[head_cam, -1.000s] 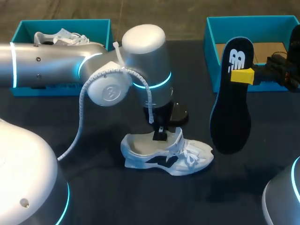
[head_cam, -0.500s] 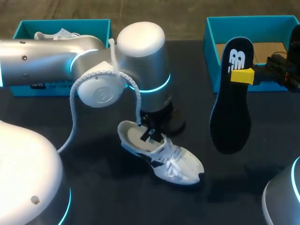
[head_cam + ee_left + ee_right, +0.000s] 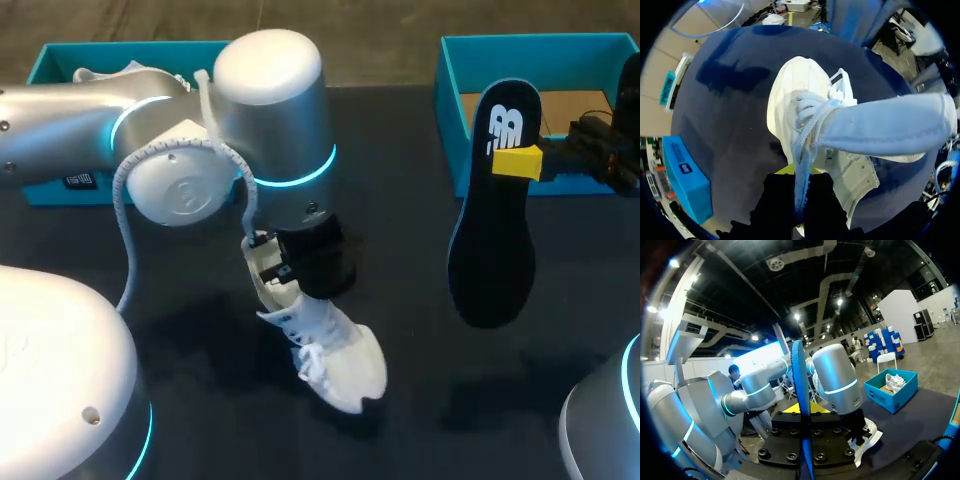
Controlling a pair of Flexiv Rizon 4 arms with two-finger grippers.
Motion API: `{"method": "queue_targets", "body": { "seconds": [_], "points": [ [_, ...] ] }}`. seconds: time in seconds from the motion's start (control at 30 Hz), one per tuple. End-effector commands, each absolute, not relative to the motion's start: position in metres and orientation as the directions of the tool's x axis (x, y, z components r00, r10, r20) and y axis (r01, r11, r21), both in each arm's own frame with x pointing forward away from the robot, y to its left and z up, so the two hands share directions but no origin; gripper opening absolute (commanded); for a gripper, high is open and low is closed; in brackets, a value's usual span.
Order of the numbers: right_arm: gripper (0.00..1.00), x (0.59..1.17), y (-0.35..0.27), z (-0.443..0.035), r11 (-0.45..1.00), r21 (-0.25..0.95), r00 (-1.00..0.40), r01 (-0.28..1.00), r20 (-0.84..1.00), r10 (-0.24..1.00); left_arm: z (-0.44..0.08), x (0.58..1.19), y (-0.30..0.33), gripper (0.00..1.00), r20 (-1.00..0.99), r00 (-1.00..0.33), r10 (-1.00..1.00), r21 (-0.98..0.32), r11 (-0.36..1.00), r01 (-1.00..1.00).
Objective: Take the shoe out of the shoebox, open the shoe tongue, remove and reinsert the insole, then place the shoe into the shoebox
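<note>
The white shoe (image 3: 330, 350) is held a little above the table's middle, toe toward the front edge. My left gripper (image 3: 285, 268) is shut on the side edge of its opening. In the left wrist view the shoe (image 3: 795, 100) stretches ahead of the left gripper (image 3: 799, 192), and its pale tongue (image 3: 885, 125) is folded out to one side. My right gripper (image 3: 520, 160) is shut on the black insole (image 3: 490, 240), holding it upright above the table at the right. In the right wrist view the insole (image 3: 801, 405) stands edge-on between the fingers of the right gripper (image 3: 801, 412).
A teal shoebox (image 3: 455, 70) with a brown floor stands at the back right, behind the insole. Another teal box (image 3: 60, 60) at the back left holds a second white shoe (image 3: 115, 75). My left arm's big elbow (image 3: 260, 110) hangs over the middle.
My left arm has swung the shoe round, from lying with its toe to the right to pointing toward the front edge, and shifted it slightly left. The right arm and insole have not moved.
</note>
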State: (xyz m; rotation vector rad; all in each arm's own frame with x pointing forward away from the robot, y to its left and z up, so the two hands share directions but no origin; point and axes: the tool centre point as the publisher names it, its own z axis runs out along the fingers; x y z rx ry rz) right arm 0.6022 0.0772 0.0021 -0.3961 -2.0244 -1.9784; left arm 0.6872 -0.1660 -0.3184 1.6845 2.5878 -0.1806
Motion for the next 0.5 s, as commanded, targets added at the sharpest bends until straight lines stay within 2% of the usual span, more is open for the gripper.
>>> {"method": "queue_targets", "body": {
  "seconds": [0.03,0.5],
  "points": [
    [0.0,0.603,0.079,0.002,0.024,0.922,-0.922,0.387,0.387,-0.001,-0.314,0.682,-0.151,0.0,-0.126,-0.345,0.93,-0.058,0.34,0.939],
    [0.0,0.603,0.079,0.002,0.024,0.922,-0.922,0.387,0.387,-0.001,-0.322,0.647,-0.141,0.0,-0.087,-0.106,0.991,-0.011,0.105,0.994]
  ]
}}
